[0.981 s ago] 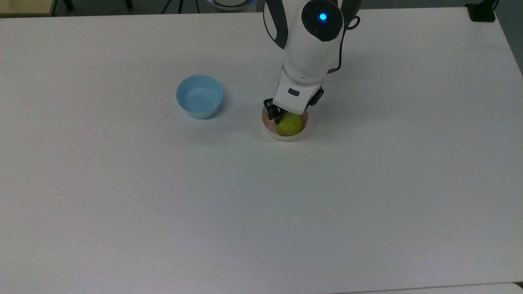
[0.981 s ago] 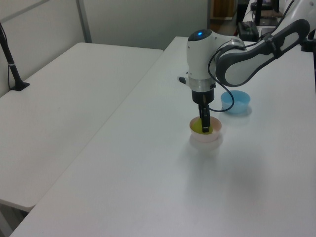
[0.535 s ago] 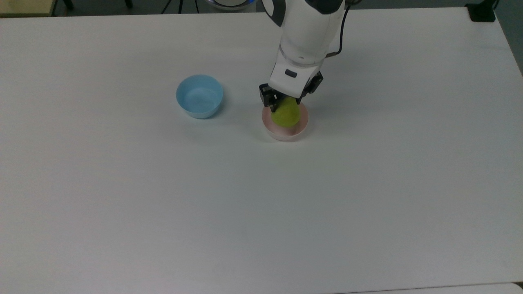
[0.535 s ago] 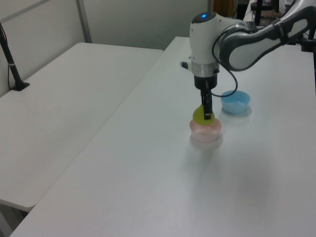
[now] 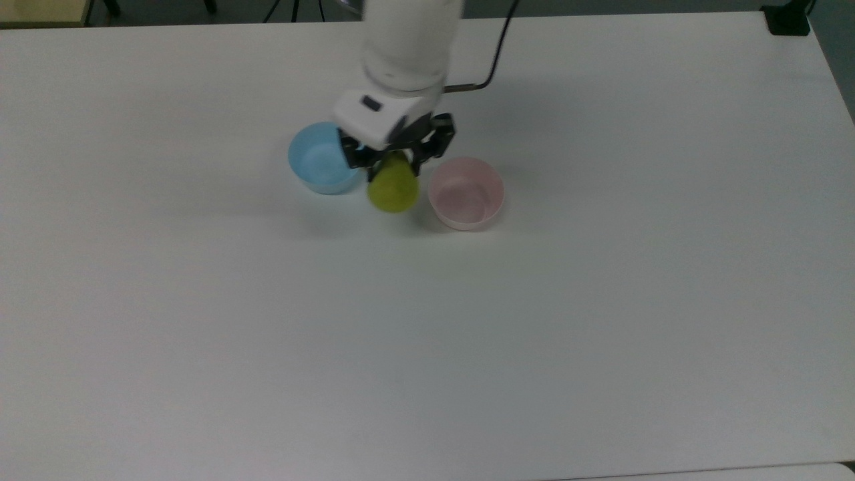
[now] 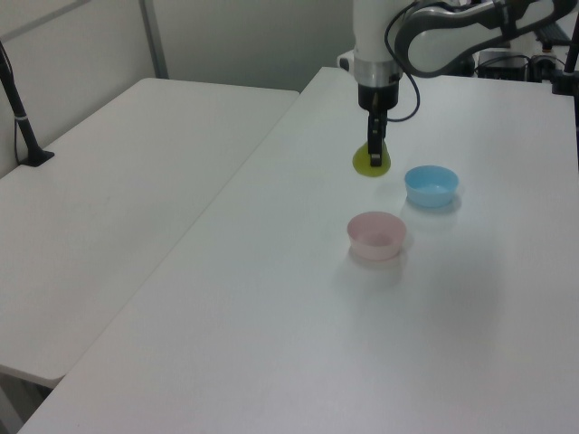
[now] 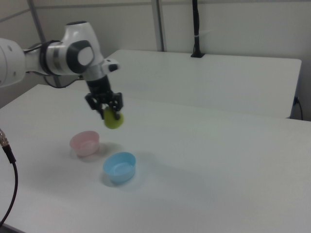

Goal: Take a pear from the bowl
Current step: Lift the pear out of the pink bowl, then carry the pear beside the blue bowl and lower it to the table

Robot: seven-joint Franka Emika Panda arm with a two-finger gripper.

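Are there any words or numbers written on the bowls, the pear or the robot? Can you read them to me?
None: there are no words, numbers or signs to read.
The pink bowl is plain.
The light blue bowl is plain.
The pear, held in the gripper, has no sticker.
The robot arm and the white table show no lettering.

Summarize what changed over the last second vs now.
The tool, shut on the pear, lifted it out of the pink bowl and carried it toward the top view's left; it now hangs in the air between the two bowls. The pink bowl is empty. Both it and the blue bowl stayed put on the table.
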